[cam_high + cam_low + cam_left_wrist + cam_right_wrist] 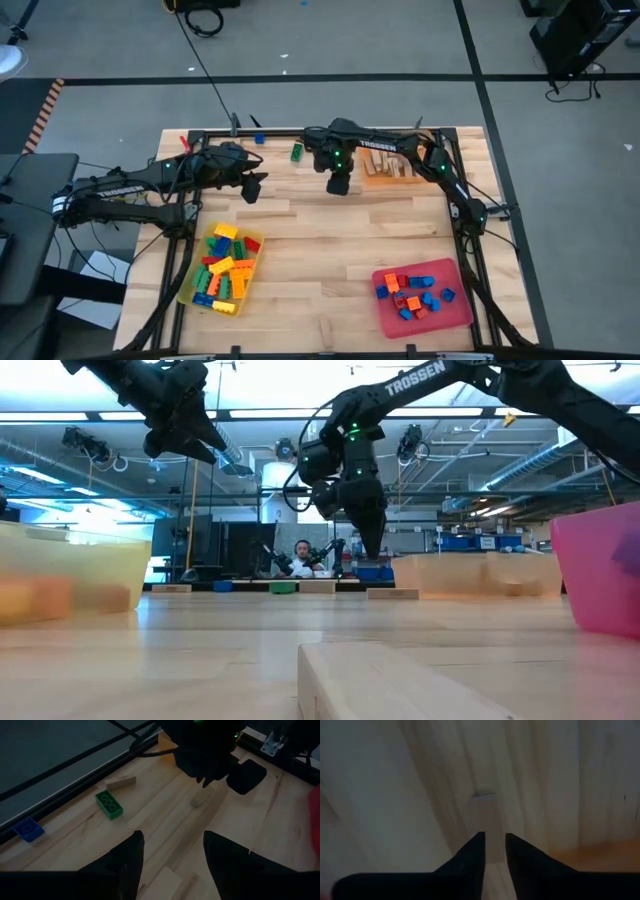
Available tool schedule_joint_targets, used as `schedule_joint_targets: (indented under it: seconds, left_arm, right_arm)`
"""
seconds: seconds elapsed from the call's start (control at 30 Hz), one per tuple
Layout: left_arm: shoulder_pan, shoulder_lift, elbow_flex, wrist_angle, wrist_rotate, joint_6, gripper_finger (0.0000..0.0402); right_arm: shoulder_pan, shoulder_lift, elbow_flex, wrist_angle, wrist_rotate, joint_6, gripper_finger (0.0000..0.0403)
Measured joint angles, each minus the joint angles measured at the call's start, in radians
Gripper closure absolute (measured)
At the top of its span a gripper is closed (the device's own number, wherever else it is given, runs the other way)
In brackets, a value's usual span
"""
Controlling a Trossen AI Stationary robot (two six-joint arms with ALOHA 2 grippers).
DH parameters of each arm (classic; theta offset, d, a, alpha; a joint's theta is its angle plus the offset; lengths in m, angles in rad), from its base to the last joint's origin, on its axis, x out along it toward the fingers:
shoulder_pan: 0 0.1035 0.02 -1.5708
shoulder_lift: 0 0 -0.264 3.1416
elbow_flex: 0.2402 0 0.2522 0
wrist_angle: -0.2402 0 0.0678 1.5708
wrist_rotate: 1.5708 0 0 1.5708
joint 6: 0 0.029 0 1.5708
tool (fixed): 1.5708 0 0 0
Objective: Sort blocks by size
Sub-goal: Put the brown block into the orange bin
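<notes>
From above: left gripper hovering over the pale wooden table near its left side, fingers spread wide, nothing between them. Right gripper pointing down at mid-table, just beside a flat tan tray of plain wooden pieces. Long green plastic brick and small blue plastic brick loose near the far edge. Yellow tray at the near left, piled with larger yellow, green, orange, red and blue bricks. Red tray at the near right, with small orange, blue and red bricks.

At table height: right gripper hanging low over the boards, left gripper well up. Pale wooden block large in the foreground. Person seated far back in the room.

Past the left wrist: own gripper held wide and empty. Green brick, blue brick and a tan wooden slab on the boards. Small tan wooden piece lying just under the right gripper; touching or not, cannot tell.

Past the right wrist: own gripper pinched down to a thin slit, the small tan piece blurred beyond the tips.
</notes>
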Motion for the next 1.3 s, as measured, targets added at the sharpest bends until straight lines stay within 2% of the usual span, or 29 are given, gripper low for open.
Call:
schedule_joint_targets:
  seconds: [0.3,0.5,0.67,0.77,0.87,0.93,1.13,1.3]
  left_arm:
    - [0.000,0.000,0.000,0.000,0.000,0.001,0.0188]
    - [0.000,0.000,0.000,0.000,0.000,-0.001,0.0188]
    - [0.000,0.000,0.000,0.000,0.000,-0.002,0.0188]
    - [0.000,0.000,0.000,0.000,0.000,0.002,0.0188]
    - [0.000,0.000,0.000,0.001,0.000,0.017,0.0188]
    - [0.000,0.000,0.000,0.001,0.000,0.020,0.0188]
    - [0.000,0.000,0.000,0.001,0.000,0.020,0.0188]
    - [0.000,0.000,0.000,0.001,-0.001,0.019,0.0188]
  right_arm:
    - [0.029,0.000,-0.025,0.050,0.014,-0.153,0.0211]
    - [0.037,0.001,-0.143,0.064,0.030,-0.214,0.0151]
    - [0.037,0.002,-0.234,0.148,0.116,-0.236,0.0117]
    - [0.038,-0.005,-0.276,0.201,0.141,-0.237,0.0110]
    - [0.044,-0.009,-0.301,0.218,0.142,-0.236,0.0124]
    - [0.052,-0.009,-0.316,0.226,0.142,-0.236,0.0152]
    - [0.087,-0.007,-0.315,0.225,0.146,-0.237,0.0288]
    - [0.103,0.001,-0.253,0.181,0.120,-0.219,0.0285]
